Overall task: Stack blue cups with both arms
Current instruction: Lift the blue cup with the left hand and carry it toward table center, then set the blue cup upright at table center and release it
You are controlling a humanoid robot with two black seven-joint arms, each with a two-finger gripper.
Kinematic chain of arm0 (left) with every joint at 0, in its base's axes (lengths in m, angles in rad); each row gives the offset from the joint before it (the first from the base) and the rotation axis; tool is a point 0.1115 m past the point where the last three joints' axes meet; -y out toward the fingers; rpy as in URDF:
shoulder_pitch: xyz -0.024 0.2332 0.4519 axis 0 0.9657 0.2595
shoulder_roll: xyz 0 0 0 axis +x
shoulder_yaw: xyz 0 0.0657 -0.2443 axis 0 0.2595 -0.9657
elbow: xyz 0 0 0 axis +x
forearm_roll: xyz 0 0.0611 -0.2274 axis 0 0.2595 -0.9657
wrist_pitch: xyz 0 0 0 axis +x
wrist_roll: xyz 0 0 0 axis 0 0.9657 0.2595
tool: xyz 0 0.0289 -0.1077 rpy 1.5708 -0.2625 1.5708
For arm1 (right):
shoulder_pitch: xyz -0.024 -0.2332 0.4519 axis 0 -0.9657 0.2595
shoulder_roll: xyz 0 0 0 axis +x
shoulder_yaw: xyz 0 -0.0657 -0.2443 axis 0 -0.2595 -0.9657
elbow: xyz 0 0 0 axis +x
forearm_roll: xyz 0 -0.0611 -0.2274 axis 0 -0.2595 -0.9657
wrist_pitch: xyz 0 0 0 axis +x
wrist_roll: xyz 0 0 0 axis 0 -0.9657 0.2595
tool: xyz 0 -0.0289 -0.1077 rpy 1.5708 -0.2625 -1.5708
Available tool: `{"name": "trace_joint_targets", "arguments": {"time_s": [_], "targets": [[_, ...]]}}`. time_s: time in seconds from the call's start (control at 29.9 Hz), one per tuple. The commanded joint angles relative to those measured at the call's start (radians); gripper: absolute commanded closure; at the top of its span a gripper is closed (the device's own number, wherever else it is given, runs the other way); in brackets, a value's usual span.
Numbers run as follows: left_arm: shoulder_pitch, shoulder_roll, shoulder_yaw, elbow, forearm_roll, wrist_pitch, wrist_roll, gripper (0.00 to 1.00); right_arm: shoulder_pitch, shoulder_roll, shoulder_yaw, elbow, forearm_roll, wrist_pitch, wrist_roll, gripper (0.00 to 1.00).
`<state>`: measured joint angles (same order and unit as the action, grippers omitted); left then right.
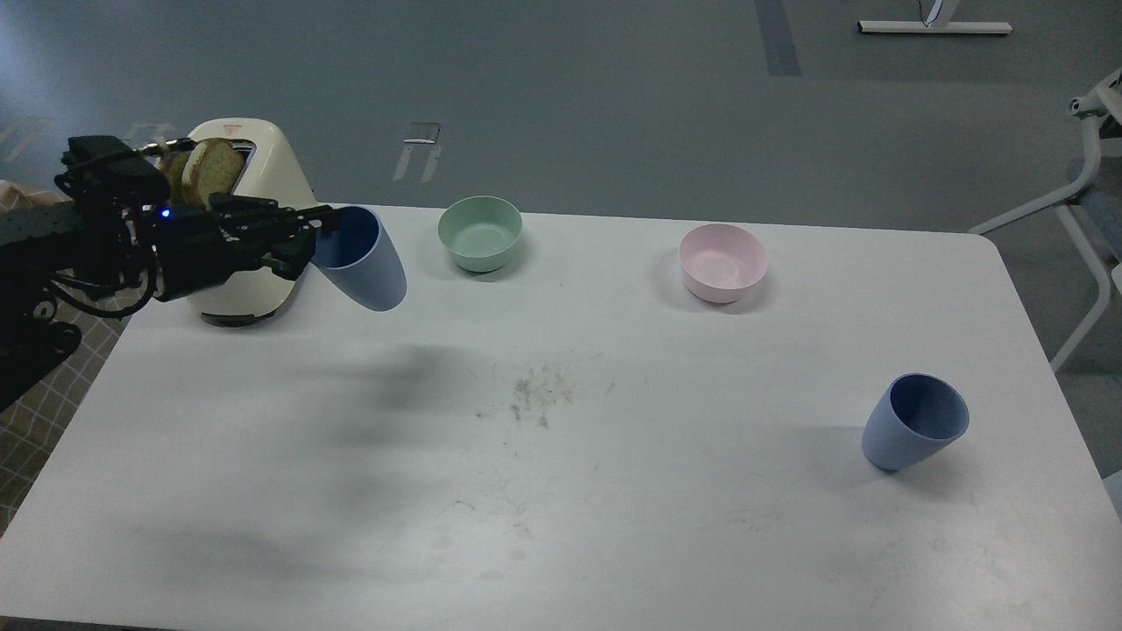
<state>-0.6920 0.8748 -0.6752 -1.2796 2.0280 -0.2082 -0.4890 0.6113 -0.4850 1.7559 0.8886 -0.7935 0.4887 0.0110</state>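
Left arm (pixel 79 245): enters from the left edge, its base cut off.
Left gripper (pixel 317 230): fingers pinch the rim of the held cup (pixel 361 258), which is lifted and tilted, mouth toward the arm.
Right arm: out of view.
Second cup (pixel 914 422): on the table (pixel 561 491) near its right edge, upright, well apart from the first.
Toaster (pixel 254 219): cream, partly hidden behind the gripper, bread in the slot; red print on top too small to read.
Green bowl (pixel 480 231), pink bowl (pixel 722 261): along the far edge.
Table centre: dark crumbs (pixel 530 399).
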Motion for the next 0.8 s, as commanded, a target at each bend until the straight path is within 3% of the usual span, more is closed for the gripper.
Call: {"name": "trace_joint_targets", "arguments": {"time_s": [0.0, 0.1, 0.23, 0.77], "targets": [[-0.130, -0.104, 0.078, 0.009, 0.011, -0.065, 0.000, 0.95, -0.031, -0.018, 0.002, 0.004, 0.007, 0.000, 0.000, 0.00], [-0.217, -0.224, 0.158, 0.051, 0.008, -0.086, 0.000, 0.95, -0.047, -0.023, 0.017, 0.007, 0.019, 0.000, 0.000, 0.00], [-0.233, -0.319, 0.236, 0.118, 0.021, -0.085, 0.000, 0.95, -0.067, -0.026, 0.024, 0.029, 0.019, 0.000, 0.000, 0.00], [-0.218, -0.462, 0.293, 0.235, 0.086, -0.086, 0.000, 0.93, -0.084, -0.021, 0.020, 0.044, 0.019, 0.000, 0.000, 0.00]]}}
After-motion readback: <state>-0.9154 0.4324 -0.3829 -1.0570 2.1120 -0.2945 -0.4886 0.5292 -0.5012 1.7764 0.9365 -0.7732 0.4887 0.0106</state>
